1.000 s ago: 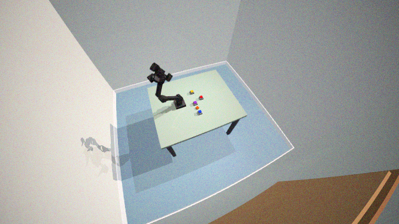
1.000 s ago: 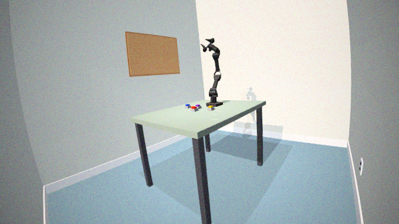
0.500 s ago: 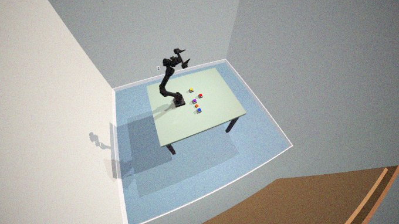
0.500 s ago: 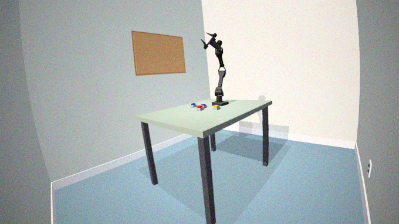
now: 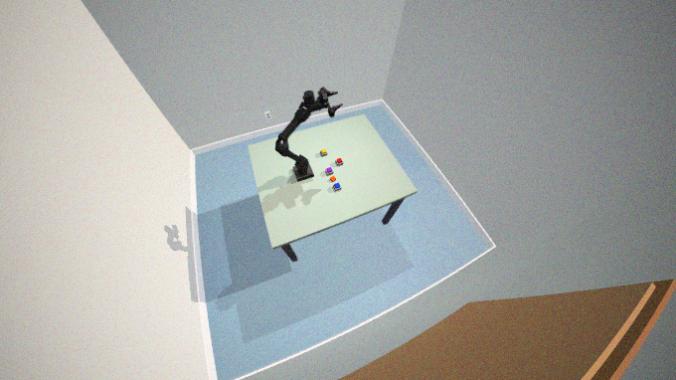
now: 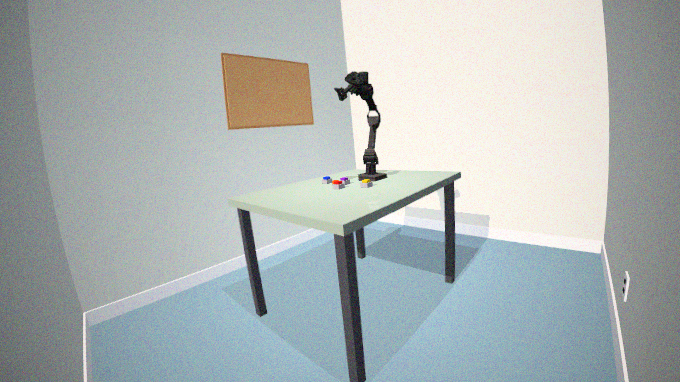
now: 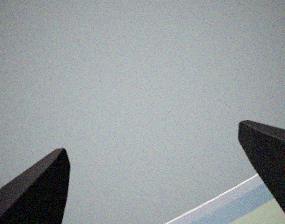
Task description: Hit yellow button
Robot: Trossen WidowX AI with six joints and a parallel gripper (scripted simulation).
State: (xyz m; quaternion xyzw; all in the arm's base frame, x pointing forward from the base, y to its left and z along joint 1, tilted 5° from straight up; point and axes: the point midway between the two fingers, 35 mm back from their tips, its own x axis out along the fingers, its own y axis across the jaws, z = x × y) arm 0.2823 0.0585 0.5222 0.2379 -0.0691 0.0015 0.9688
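I am holding my fingers (image 5: 333,100) spread wide apart with nothing between them, high above the far end of the surface (image 5: 369,155). In the wrist view I am seeing only the two dark fingertips, grey wall, and a sliver of floor and surface edge at about 5 o'clock; no button is showing there.

The yellow button (image 5: 323,152) is sitting on the surface near my base (image 5: 303,170). In the top view it is lying at roughly 1 o'clock from the base, with the red button (image 5: 339,161) at about 4 o'clock from it and the purple button (image 5: 329,170) at about 5 o'clock. Further down the same line the orange block (image 5: 332,178) and blue button (image 5: 336,185) are standing well apart from my target. In the exterior view the yellow button (image 6: 366,182) is showing just beside the base.

Handling, as I judge it: a rigid cap on a pale housing, spring-backed, not fragile, not a thing to grip. I am planning to push with one fingertip on the cap's centre rather than straddle it.

Orientation: it is looking squat and square, with no long axis I can make out at this size; its cap is facing straight up, so the press should be going straight down.

Step in hand: none of the press is done yet; I am far above it.
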